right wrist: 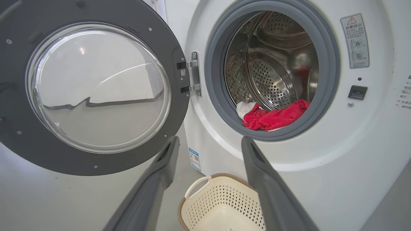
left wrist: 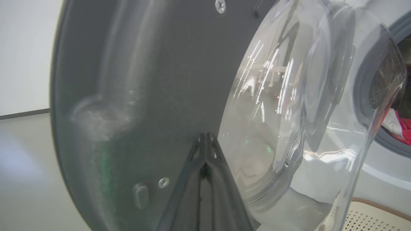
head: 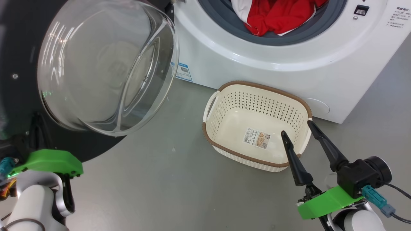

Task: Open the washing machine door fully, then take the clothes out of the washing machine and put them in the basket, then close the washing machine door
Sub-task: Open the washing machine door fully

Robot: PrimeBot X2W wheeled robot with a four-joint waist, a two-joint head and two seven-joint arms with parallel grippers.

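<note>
The washing machine door point(head: 106, 67) stands swung open at the left, its glass bowl bulging out of the black rim point(left wrist: 144, 80). My left gripper point(left wrist: 205, 138) is shut, empty, its tips against the inner face of that rim. Red and white clothes point(head: 276, 16) lie in the mouth of the white washing machine point(head: 257, 64), on the grey gasket and the steel drum point(right wrist: 273, 73). The cream basket point(head: 263, 86) sits empty on the floor in front of the machine. My right gripper point(head: 297, 127) hangs open over the basket's near right corner, pointing at the clothes point(right wrist: 273, 117).
Grey floor point(head: 167, 166) lies open between the door and the basket. A blue label point(head: 183, 71) is stuck low on the machine's front. The door latch slot point(right wrist: 357, 92) sits right of the opening. A cable point(head: 396, 189) trails from my right wrist.
</note>
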